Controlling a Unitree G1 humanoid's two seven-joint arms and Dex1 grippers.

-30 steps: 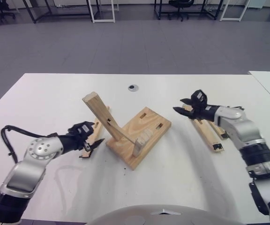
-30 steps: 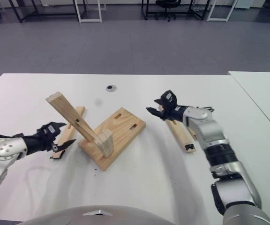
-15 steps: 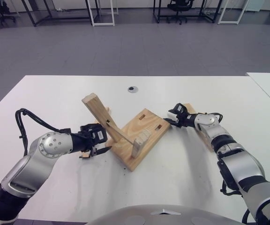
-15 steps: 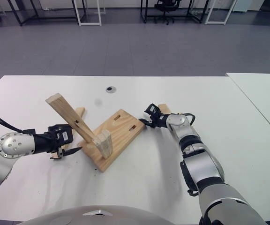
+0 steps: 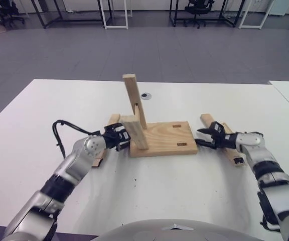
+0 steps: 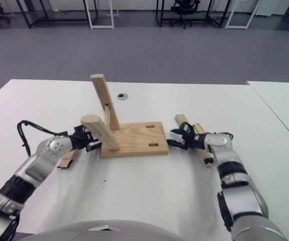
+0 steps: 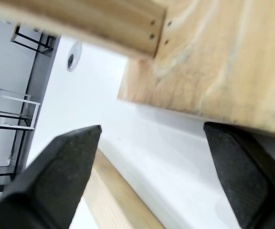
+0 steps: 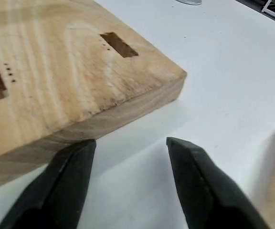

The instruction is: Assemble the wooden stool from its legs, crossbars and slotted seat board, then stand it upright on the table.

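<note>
Straight at last!
The seat board (image 5: 164,136), turned diagonally a moment ago, now lies straight mid-way across the table (image 5: 44,110), two legs (image 5: 133,100) standing; left gripper (image 5: 122,138) and right gripper (image 5: 201,138), fingers spread, flank its ends.

Open table (image 5: 184,191) before seat board (image 5: 167,138); legs (image 5: 133,103) upright at its left

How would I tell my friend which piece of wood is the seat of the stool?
Look at the middle of the white table. The seat board lies flat there, with loose sticks on either side. It is the only wide, flat piece, with two small slots showing and two legs stuck in one end.
</note>
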